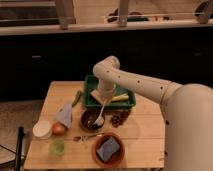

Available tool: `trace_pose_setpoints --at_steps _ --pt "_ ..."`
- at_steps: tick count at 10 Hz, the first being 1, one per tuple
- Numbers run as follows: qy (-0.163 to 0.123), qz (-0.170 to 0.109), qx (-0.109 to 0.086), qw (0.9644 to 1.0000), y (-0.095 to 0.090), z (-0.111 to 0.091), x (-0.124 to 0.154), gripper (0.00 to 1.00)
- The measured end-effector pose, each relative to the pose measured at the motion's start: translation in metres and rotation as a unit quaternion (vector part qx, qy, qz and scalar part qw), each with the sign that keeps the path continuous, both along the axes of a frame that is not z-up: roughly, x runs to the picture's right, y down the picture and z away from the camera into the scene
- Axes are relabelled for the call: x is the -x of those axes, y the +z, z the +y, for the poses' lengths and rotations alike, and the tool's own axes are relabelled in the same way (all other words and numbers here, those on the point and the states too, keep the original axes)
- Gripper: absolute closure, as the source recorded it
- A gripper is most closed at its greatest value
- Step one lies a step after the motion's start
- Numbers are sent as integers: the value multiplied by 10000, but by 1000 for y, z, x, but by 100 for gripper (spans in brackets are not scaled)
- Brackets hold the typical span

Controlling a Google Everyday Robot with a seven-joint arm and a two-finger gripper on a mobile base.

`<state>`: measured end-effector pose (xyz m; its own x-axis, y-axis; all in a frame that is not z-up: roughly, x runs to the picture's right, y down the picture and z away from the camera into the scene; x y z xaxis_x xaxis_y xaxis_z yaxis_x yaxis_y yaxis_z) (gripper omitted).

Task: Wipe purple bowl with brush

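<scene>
The brush [101, 113] is grasped by the claw [104, 100] at frame centre, over the front rim of the green tray [131, 101], with its head lowered into the purple bowl [88, 120]. The bowl is hemmed in by a dark cluster [119, 119] to the right and a metal utensil [87, 136] below, while bare tabletop [146, 134] is left toward the right edge.

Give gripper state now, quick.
Gripper: closed on the brush, just above the front edge of the green tray; the brush head is down in the purple bowl.
</scene>
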<state>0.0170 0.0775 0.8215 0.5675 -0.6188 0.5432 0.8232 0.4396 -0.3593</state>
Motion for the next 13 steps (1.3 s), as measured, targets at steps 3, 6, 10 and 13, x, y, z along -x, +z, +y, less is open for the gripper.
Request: trace_pose_setpoints --at_steps 3,6,10,13 --pt "-41 -149 -318 9994 11 -19 12 100" --pt "-4 -431 -550 9976 25 -32 34 100" --pt "-223 -1040 -327 9938 21 -10 70 100" --pt "-416 -1147 -66 9925 6 18 69 100"
